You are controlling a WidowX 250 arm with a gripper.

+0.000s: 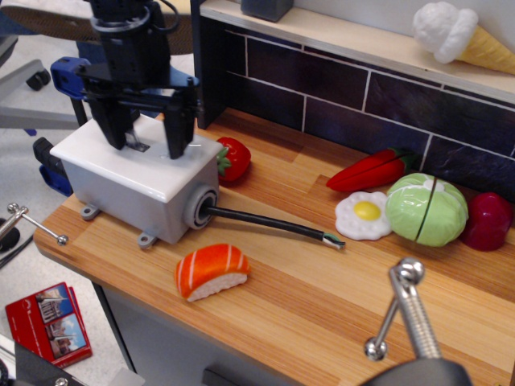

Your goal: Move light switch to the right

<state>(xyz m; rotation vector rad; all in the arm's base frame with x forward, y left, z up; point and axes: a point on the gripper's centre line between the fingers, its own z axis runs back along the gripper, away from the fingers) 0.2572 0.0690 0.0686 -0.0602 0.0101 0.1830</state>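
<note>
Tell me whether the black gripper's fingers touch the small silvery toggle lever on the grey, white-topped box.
Cannot tell. In the only view, the open black gripper straddles the silvery toggle lever on the grey box; the left finger stands right against it, hiding any gap.

The wooden counter [322, 297] carries a grey box [137, 186], a strawberry [234, 159], salmon sushi [211, 271] and a black cable [269, 224]. Further right lie a red pepper [372, 170], fried egg [363, 215], cabbage [426, 209] and what may be a red onion [488, 219].
</note>
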